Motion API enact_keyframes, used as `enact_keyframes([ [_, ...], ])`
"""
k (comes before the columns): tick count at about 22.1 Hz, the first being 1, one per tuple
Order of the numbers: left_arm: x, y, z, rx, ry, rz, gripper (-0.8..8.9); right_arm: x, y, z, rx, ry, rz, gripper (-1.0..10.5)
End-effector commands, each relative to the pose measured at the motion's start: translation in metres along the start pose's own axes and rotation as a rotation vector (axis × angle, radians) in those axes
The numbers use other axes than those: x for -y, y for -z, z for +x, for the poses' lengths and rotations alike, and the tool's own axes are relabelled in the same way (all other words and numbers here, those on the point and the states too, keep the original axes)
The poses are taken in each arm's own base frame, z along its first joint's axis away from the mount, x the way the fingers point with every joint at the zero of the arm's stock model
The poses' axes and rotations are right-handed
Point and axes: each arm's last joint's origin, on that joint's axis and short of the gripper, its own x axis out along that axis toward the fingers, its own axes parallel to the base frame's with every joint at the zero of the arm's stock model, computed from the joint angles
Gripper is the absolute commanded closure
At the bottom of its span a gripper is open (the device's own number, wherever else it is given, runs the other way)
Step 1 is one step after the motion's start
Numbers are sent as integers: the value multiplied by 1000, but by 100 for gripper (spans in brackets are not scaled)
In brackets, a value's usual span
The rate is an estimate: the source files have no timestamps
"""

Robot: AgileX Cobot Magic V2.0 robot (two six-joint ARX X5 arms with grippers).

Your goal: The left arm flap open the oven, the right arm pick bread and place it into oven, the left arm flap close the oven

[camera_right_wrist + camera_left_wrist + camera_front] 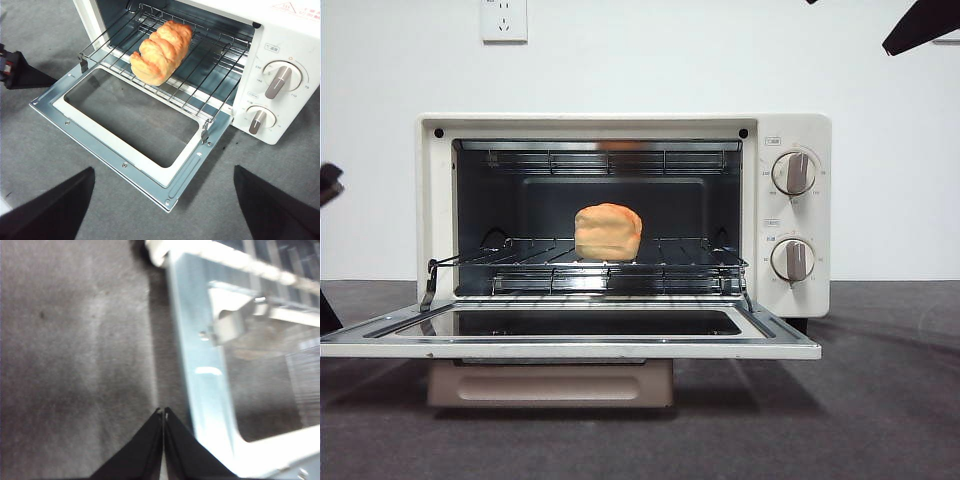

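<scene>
The cream-white oven (798,128) stands open, its glass door (570,346) flapped down flat with the beige handle (550,385) hanging below. The golden bread (608,232) lies on the wire rack (670,262) inside; the right wrist view shows it as a long twisted loaf (162,50). My left gripper (163,412) is shut and empty, low over the table just beside the door's left edge (205,355); it shows as a dark tip in the front view (328,185) and in the right wrist view (20,72). My right gripper (164,170) is open and empty, raised in front of the oven (295,40).
The oven stands on a dark grey table cover (880,400) against a white wall with a socket (504,20). The lowered door juts out toward the front. Two knobs (793,172) sit on the oven's right panel. The right arm shows at the top right corner (925,25).
</scene>
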Motion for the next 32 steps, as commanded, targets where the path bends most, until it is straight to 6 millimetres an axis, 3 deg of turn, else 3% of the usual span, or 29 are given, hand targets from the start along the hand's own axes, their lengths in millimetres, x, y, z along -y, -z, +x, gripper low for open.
enact_keyframes([
  [1, -2, 0, 6, -21, 17, -9, 803, -2, -3, -2, 11, -13, -10, 505],
  [15, -7, 6, 21, -120, 168, -41, 803, -2, -3, -2, 11, -12, -6, 505],
  [25, -5, -14, 15, -17, 389, -85, 803, -2, -3, -2, 11, -12, 1, 505],
  [32, -2, -24, 12, 58, 434, -74, 803, -2, -3, -2, 10, -13, 5, 505],
])
